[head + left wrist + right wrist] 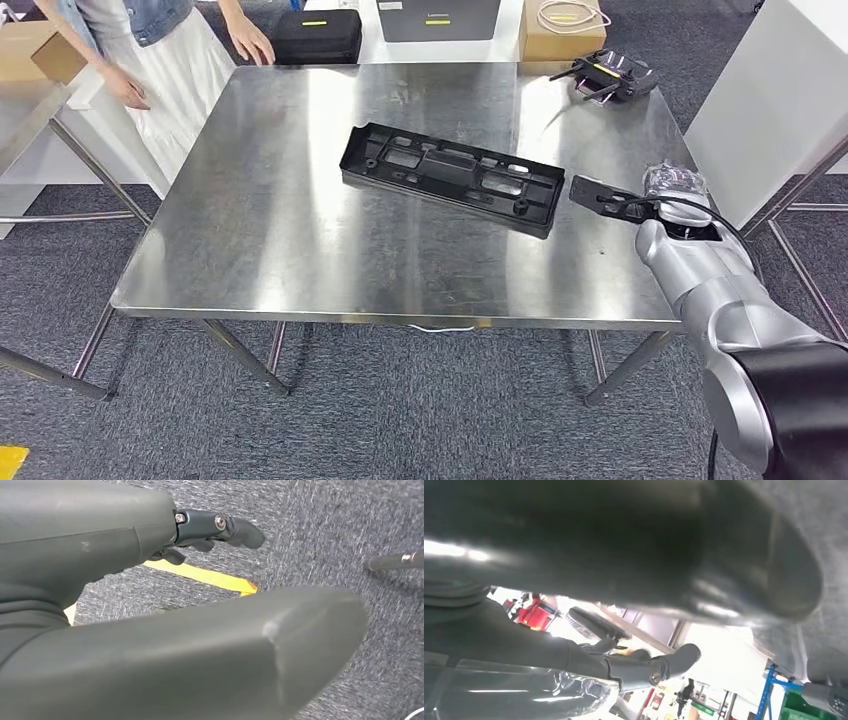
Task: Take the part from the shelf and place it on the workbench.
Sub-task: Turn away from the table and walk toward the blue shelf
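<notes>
Lying flat mid-workbench (pixel 250 260), the part (pixel 452 177) sits apart from the right hand (pixel 676 185), fingers' spread unclear.

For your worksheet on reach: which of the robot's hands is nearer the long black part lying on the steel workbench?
Right. The right hand hovers over the workbench edge, just beyond the end of the black part. The left hand hangs over carpet, away from it.
</notes>
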`<action>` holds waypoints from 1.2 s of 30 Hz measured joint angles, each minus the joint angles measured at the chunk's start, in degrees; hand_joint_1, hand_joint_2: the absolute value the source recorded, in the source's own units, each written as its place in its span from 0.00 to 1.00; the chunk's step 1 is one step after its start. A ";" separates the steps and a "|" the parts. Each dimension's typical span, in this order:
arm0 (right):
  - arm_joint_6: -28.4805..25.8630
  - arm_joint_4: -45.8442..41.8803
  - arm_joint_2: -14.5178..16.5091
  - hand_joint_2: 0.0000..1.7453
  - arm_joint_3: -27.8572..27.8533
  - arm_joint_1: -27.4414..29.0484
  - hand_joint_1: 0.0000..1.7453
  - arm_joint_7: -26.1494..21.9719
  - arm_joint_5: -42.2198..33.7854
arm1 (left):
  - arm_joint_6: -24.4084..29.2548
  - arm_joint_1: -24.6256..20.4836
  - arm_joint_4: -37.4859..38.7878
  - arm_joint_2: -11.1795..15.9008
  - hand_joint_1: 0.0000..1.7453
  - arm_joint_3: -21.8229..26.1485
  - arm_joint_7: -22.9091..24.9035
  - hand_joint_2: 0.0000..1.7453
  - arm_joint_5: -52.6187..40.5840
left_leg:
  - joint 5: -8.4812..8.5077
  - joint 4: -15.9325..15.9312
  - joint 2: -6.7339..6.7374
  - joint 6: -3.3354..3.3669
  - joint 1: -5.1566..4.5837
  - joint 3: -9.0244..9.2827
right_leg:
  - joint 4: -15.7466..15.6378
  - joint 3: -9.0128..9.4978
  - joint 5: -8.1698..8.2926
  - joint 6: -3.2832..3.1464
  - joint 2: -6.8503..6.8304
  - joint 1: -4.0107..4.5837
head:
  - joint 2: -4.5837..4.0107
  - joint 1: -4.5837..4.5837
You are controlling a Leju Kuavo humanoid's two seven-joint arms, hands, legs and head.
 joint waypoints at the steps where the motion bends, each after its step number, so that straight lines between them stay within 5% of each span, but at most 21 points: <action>1: 0.01 0.02 -0.01 0.00 0.00 0.03 0.00 0.00 0.01 | 0.00 -0.01 0.00 -0.01 0.00 0.01 -0.01 0.00 0.00 | -2.45 3.72 0.00 -0.08 0.00 -0.97 | 0.01 -0.51 0.39 -0.18 -0.01 0.18 | 0.00 0.00; 3: 0.01 0.09 -0.01 0.00 0.00 0.15 0.00 0.00 0.03 | 0.00 -0.01 0.01 -0.03 0.00 0.03 -0.01 0.00 0.00 | -4.79 7.64 -0.03 0.22 -0.06 -0.99 | 0.03 -1.64 1.28 -0.30 -0.01 0.59 | 0.00 0.01; 4: 0.01 0.11 -0.01 0.00 0.00 0.22 0.00 0.00 0.05 | 0.00 -0.01 0.02 -0.04 0.00 0.03 -0.01 0.00 0.00 | -4.42 6.33 -0.04 0.58 -0.17 0.71 | 0.03 -2.14 1.74 -0.32 0.00 0.74 | 0.00 0.02; 6: 0.01 0.13 0.01 0.00 0.00 0.22 0.00 0.00 0.11 | 0.00 -0.12 0.01 0.01 0.00 0.04 -0.01 0.00 -0.03 | -2.41 -1.36 0.00 1.53 -0.67 6.67 | -0.04 -2.79 2.62 -0.24 -0.01 0.83 | 0.00 0.02; 8: 0.01 0.10 0.01 0.00 -0.01 0.01 0.00 0.01 0.21 | -0.01 -0.36 0.00 0.16 0.00 0.05 -0.03 0.00 -0.09 | -1.01 -7.20 0.13 2.15 -1.34 10.46 | -0.55 -2.88 3.60 0.32 -0.18 0.64 | 0.00 0.06; 12: 0.00 0.10 0.01 0.00 -0.02 -0.08 0.00 0.10 0.39 | -0.02 -0.62 0.00 0.45 0.00 0.37 -0.05 0.00 -0.04 | 2.33 -10.40 0.44 3.31 -1.89 10.27 | -2.59 -2.86 5.56 1.64 -0.40 0.46 | 0.00 0.03; 14: -0.01 0.15 -0.21 0.00 -0.02 -0.20 0.00 0.17 0.47 | -0.03 -0.77 0.00 0.34 0.00 0.52 -0.03 0.00 0.01 | 5.05 -12.35 0.69 3.96 -1.67 9.63 | -0.39 -4.18 2.67 0.96 -0.37 0.84 | 0.00 0.18; 16: 0.00 0.23 -0.42 0.00 -0.02 -0.12 0.00 0.20 0.54 | -0.07 -0.86 0.00 0.16 0.00 0.62 0.02 0.00 0.03 | 6.81 -12.67 0.77 3.94 -1.66 8.05 | 6.83 -6.32 -2.58 0.34 -0.36 0.76 | 0.00 0.25; 18: -0.05 0.37 -0.53 0.00 -0.02 0.46 0.00 0.22 0.61 | -0.11 -0.83 0.00 0.00 0.00 0.77 0.05 0.00 0.02 | 8.24 -12.58 0.78 3.62 -1.64 6.17 | 13.25 -7.09 -4.67 1.06 -0.35 0.59 | 0.00 0.32; 20: -0.17 0.47 -0.55 0.00 -0.02 1.12 0.00 0.22 0.67 | -0.13 -0.82 0.00 -0.16 0.00 0.86 0.06 0.00 -0.06 | 9.54 -12.41 0.77 3.09 -1.59 4.33 | 12.46 -4.19 -3.29 2.48 -0.37 0.31 | 0.00 0.39; 22: -0.31 0.47 -0.50 0.00 -0.04 1.45 0.00 0.22 0.68 | -0.13 -0.83 0.00 -0.23 0.00 0.93 0.06 0.00 -0.21 | 10.58 -11.88 0.76 2.41 -1.58 2.55 | 4.87 2.15 -3.04 3.21 -0.34 0.10 | 0.00 0.41; 24: -0.64 0.43 -0.46 0.00 -0.11 1.89 0.00 0.22 0.64 | -0.09 -0.79 0.00 -0.20 0.00 1.00 0.05 0.00 -0.34 | 11.58 -11.40 0.82 1.82 -1.58 1.48 | -1.34 6.40 -4.09 2.65 -0.21 0.48 | 0.00 0.18; 26: -1.70 0.44 -0.49 0.00 -0.25 2.95 0.00 0.53 0.32 | 0.04 -0.64 0.01 -0.20 0.00 1.10 0.06 0.00 -0.44 | 12.52 -11.44 0.68 1.49 -1.34 1.21 | -2.79 6.83 -3.92 1.76 -0.26 0.89 | 0.00 -0.06; 28: -4.14 0.46 -0.44 0.00 -0.67 4.40 0.00 1.61 -0.35 | 0.27 -0.44 0.04 -0.30 0.00 1.27 0.06 0.00 -0.66 | 11.26 -10.44 0.33 0.95 -0.93 0.44 | -3.12 6.37 -3.04 0.67 -0.54 0.71 | 0.00 -0.04; 29: -5.72 0.46 -0.40 0.00 -1.04 5.27 0.00 2.34 -0.73 | 0.39 -0.33 0.05 -0.36 0.00 1.33 0.05 0.00 -0.82 | 9.21 -8.37 0.22 0.54 -0.75 -0.36 | -3.27 5.95 -2.50 0.05 -0.68 0.52 | 0.00 -0.04; 31: -8.61 0.45 -0.35 0.00 -1.79 7.13 0.00 3.61 -1.40 | 0.62 -0.20 0.08 -0.48 0.00 1.38 0.02 0.00 -1.20 | 3.64 -1.13 0.16 -0.12 -0.33 -2.33 | -3.22 5.10 -1.69 -0.55 -0.89 0.43 | 0.00 -0.20; 33: -11.15 0.51 -0.51 0.00 -2.74 9.55 0.00 4.64 -2.24 | 0.78 -0.16 0.09 -0.49 0.00 1.40 0.03 0.00 -1.56 | 0.13 5.83 0.17 -0.59 0.10 -3.40 | -2.99 4.29 -1.20 -0.43 -1.12 0.42 | 0.00 -0.20; 34: -12.35 0.57 -0.64 0.00 -3.34 10.99 0.00 5.07 -2.70 | 0.81 -0.16 0.09 -0.49 0.00 1.40 0.03 0.00 -1.76 | -0.21 6.88 0.18 -0.74 0.32 -2.68 | -2.81 3.92 -1.02 -0.25 -1.23 0.37 | 0.00 -0.20; 36: -14.25 0.73 -0.87 0.00 -4.55 13.69 0.00 5.55 -3.61 | 0.83 -0.17 0.09 -0.49 0.00 1.40 0.06 0.00 -2.09 | 1.72 1.77 0.19 -0.84 0.68 2.01 | -2.39 3.25 -0.73 0.15 -1.31 0.16 | 0.00 -0.20</action>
